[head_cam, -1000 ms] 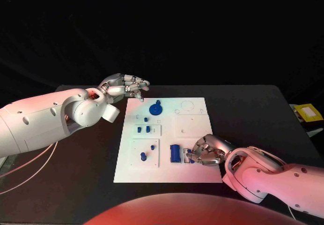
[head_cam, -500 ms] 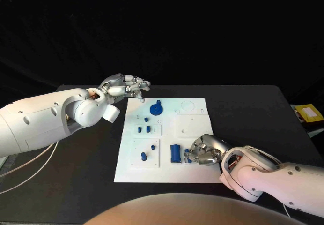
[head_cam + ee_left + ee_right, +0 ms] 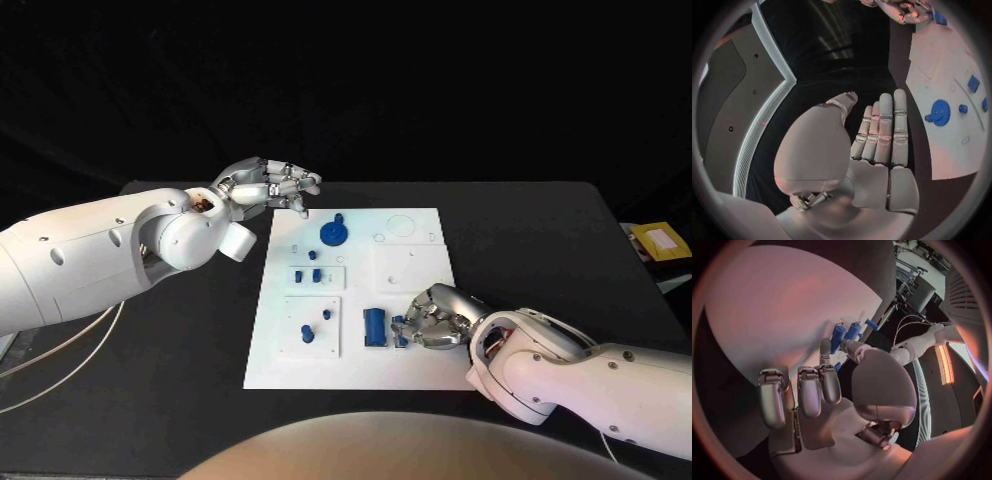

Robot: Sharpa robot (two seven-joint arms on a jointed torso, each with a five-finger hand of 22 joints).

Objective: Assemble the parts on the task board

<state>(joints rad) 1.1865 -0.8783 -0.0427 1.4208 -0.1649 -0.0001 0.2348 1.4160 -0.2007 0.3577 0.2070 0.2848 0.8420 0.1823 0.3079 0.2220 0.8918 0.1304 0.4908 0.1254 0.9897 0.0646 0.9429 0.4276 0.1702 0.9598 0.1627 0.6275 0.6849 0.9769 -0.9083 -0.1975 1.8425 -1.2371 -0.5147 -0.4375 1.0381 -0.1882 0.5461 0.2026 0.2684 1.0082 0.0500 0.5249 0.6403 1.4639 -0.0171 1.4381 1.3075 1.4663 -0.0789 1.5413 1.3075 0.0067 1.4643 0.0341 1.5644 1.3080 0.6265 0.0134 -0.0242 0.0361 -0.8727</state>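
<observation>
The white task board (image 3: 411, 270) lies mid-table. On it stand a blue gear (image 3: 333, 234), small blue pieces (image 3: 306, 275) in the left-hand recesses, and a blue cylinder (image 3: 374, 327) near the front. My right hand (image 3: 433, 322) hovers over the board's near right part, fingers curled down beside the cylinder. In the right wrist view its thumb and a finger close around a small blue part (image 3: 837, 367), with the blue cylinders (image 3: 846, 333) just beyond the fingertips. My left hand (image 3: 268, 188) hovers over the board's far left corner, holding nothing; its fingers (image 3: 887, 130) are partly curled.
The left wrist view shows the blue gear (image 3: 940, 112) and the board (image 3: 942, 150) beside my left hand. A yellow object (image 3: 656, 240) lies past the table's right edge. Black tabletop (image 3: 548, 240) surrounds the board.
My right hand has barely moved, its fingers still nearly closed. The left hand has stayed put.
</observation>
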